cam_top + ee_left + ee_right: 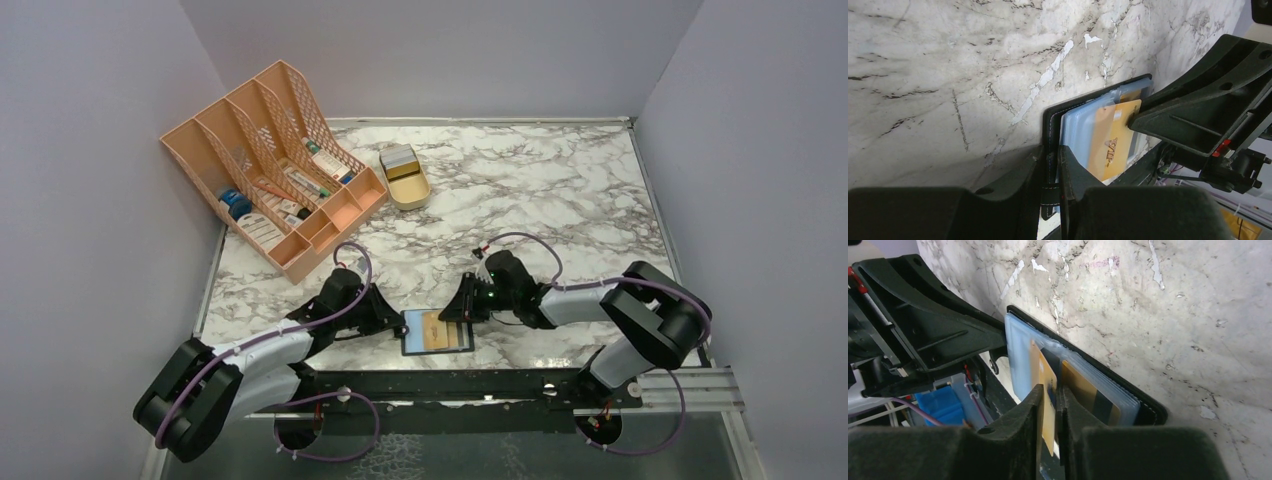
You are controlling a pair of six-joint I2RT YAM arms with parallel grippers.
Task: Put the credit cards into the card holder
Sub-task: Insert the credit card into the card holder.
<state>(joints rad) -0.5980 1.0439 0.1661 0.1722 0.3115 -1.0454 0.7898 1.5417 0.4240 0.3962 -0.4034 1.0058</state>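
Two claws, from above: the left claw (398,325) and right claw (463,312) face each other across the card holder (412,336). It lies open on the counter (520,200) between their tips.
Left claw, own camera: narrow, nipped on the black stitched cover (1050,145) of the card holder, whose edge sits between its fingers. The clear pockets (1078,130) fan out just ahead.
Gold card (1113,145), same camera: ahead of the left claw and lying over the pockets, with its far corner at the right claw's tip.
Right claw, own camera: narrow and opening around the gold card's outer end, which runs forward from its fingers toward the pockets.
Second gold card (1083,387): appears to be already seated in a pocket, just right of that claw's fingers.
Card, handling: I'd judge it light, stiff, slick and a bit springy. It is best pinched flat at the free short end so it slides in straight.
Card holder, handling: likely soft, floppy and light enough to skid, so the cover edge looks the sound place to pin it.
Risk: a skewed push could buckle a pocket.
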